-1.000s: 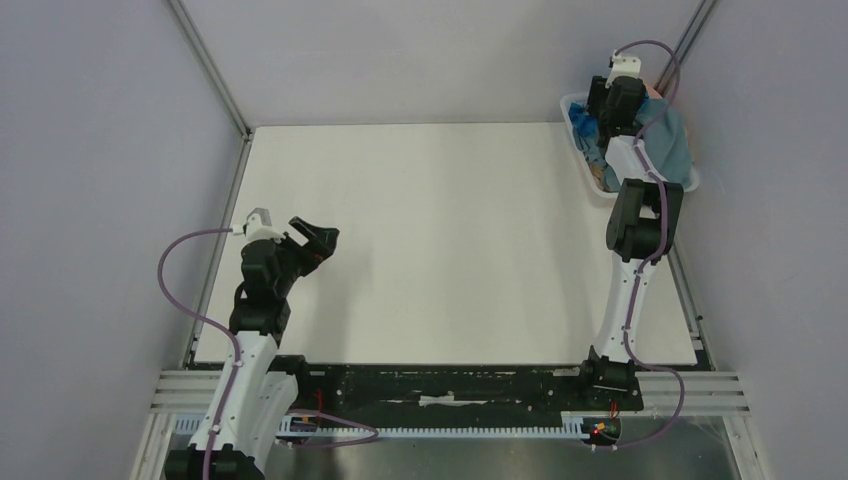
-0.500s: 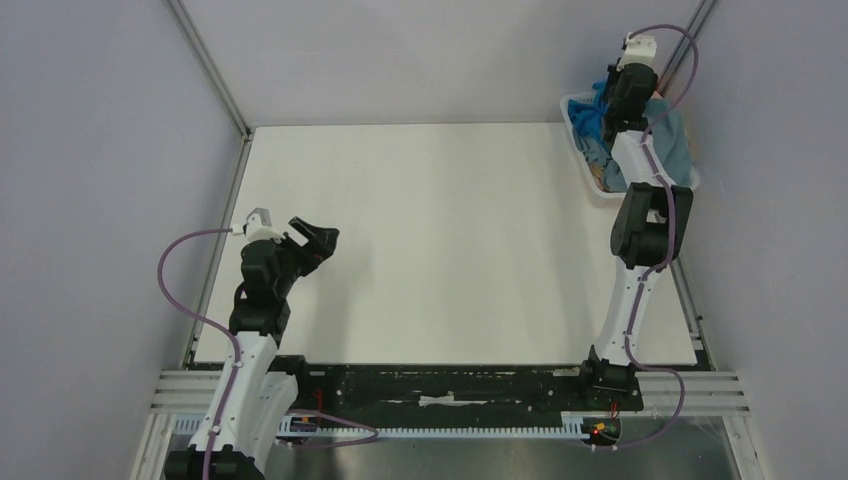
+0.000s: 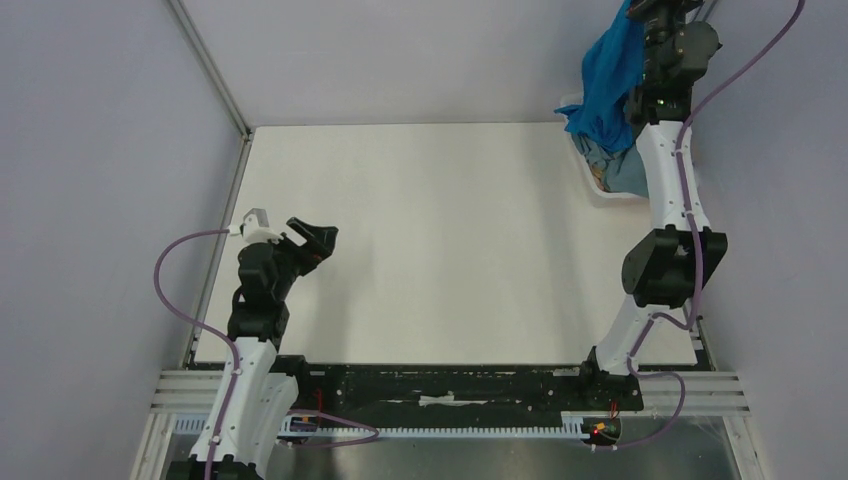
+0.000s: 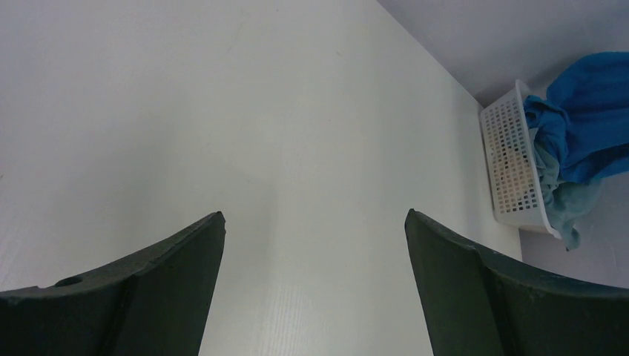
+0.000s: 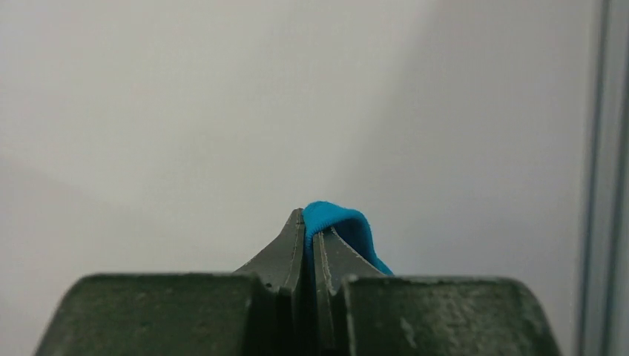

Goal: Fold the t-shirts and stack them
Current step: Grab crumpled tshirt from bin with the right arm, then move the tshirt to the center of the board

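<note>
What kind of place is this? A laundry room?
Likely a robot test booth: a white table boxed in by grey panels, two arms bolted to a metal rail, one holding a blue t-shirt over a white basket.

The bright blue t-shirt (image 3: 608, 85) is held high at the far right corner by the right gripper (image 3: 645, 12), its lower end reaching the white basket (image 3: 592, 182), where grey-blue cloth (image 3: 630, 170) is seen. The left gripper (image 3: 312, 243) is held wide open over the white table (image 3: 450, 250), near its left edge.
</note>
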Motion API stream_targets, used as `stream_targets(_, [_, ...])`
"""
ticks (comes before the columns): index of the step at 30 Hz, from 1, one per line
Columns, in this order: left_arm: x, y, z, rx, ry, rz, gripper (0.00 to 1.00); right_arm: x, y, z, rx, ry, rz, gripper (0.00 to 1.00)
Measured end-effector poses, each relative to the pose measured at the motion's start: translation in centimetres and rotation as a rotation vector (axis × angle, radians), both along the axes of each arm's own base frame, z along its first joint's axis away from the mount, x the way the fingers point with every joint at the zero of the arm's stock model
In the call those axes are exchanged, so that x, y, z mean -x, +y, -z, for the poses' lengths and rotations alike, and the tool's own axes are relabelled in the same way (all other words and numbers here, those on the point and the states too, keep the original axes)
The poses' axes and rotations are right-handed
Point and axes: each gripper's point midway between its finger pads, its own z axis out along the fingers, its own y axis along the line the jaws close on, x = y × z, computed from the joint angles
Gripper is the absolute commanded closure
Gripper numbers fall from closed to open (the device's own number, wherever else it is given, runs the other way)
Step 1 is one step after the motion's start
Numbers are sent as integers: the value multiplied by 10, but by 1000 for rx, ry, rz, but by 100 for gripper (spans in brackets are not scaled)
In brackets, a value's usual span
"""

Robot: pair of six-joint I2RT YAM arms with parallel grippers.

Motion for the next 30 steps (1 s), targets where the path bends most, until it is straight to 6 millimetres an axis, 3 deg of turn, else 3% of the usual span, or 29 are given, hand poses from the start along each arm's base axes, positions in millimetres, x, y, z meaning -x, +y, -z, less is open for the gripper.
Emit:
stream_targets(3, [0, 0, -1, 0, -5, 1, 4, 22, 41, -31, 6, -72, -143, 100])
stream_targets(7, [1, -3, -2, 4, -7, 15, 4, 50, 118, -54, 25, -111, -351, 100])
stream_targets(11, [2, -5, -3, 8, -10, 28, 4, 97, 204, -76, 49, -155, -579, 100])
stream_targets(16, [4, -9, -6, 14, -20, 50, 4, 153, 273, -99, 37, -209, -802, 100])
stream_targets(20, [7, -12, -11, 19, -39, 68, 3, 184, 307, -107, 16, -230, -919, 100])
stream_targets(24, [13, -13, -16, 21, -50, 72, 3, 202, 329, -106, -2, -224, -992, 100])
stream_targets(27, [19, -13, -18, 25, -46, 69, 3, 206, 329, -88, -15, -174, -992, 100])
stream_targets(30, [26, -12, -19, 34, -32, 61, 3, 201, 316, -45, -31, -62, -915, 100])
